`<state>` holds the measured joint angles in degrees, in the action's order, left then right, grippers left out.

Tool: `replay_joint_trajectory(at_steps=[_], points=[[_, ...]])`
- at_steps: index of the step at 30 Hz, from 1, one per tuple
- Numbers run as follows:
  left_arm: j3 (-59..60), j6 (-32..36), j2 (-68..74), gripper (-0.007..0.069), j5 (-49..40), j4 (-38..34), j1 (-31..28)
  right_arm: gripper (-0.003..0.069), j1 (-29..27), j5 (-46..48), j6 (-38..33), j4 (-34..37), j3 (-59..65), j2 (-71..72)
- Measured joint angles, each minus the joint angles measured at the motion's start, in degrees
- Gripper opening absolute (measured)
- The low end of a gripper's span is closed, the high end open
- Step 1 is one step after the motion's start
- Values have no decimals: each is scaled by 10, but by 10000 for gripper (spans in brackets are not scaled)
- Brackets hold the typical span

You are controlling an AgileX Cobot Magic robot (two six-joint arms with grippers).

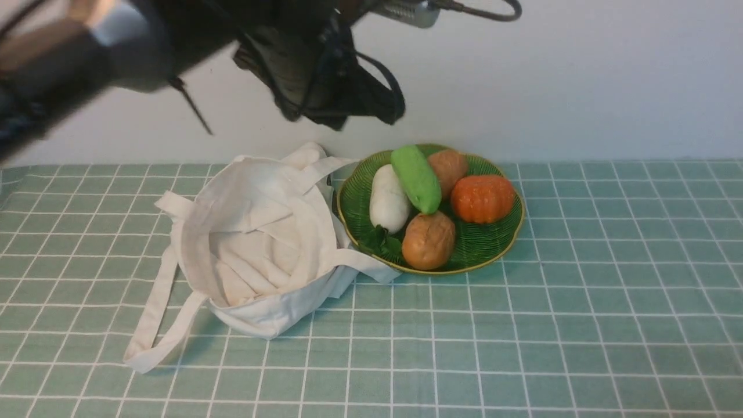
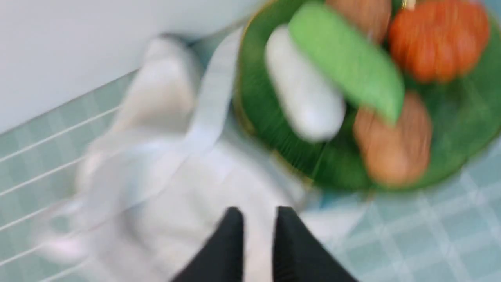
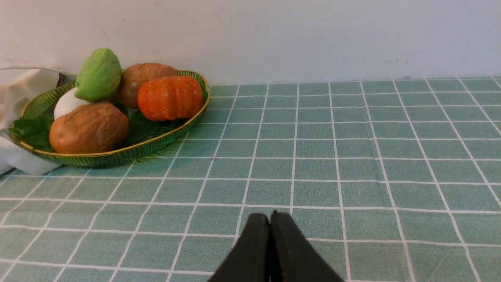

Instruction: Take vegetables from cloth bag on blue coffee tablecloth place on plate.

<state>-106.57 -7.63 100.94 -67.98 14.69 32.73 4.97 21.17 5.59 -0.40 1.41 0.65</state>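
Note:
The light green gourd [image 1: 415,177] lies on the dark green plate [image 1: 499,244], leaning across the white radish [image 1: 388,200]. It also shows in the left wrist view [image 2: 346,58] and the right wrist view [image 3: 98,74]. The white cloth bag [image 1: 255,232] lies slumped and open on the tablecloth [image 1: 522,325], touching the plate's left rim. My left gripper [image 2: 258,213] hangs high above the bag's far edge, blurred; its jaws are slightly apart and hold nothing. My right gripper [image 3: 270,215] is shut and empty, low over the cloth, right of the plate.
The plate also holds two brown potatoes [image 1: 428,240] and an orange pumpkin [image 1: 483,198]. A pale wall stands just behind the plate and the bag. The bag's long straps [image 1: 157,325] trail toward the front left.

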Motion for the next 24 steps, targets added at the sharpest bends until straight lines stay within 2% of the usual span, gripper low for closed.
replay_joint_trajectory(at_steps=[2,6,12,18,20,24], points=[[3,18,-32,11,-23,12,0,-15,0,0,0,0,0,0],[39,29,-99,-5,-28,19,0,-15,0,0,0,0,0,0],[234,30,-252,-5,-17,-35,0,-15,0,0,0,0,0,0],[493,41,-443,-5,163,-118,0,-15,0,0,0,0,0,0],[587,45,-509,-5,233,-119,0,-15,0,0,0,0,0,0],[708,48,-600,-5,316,-125,0,-15,0,0,0,0,0,0]])
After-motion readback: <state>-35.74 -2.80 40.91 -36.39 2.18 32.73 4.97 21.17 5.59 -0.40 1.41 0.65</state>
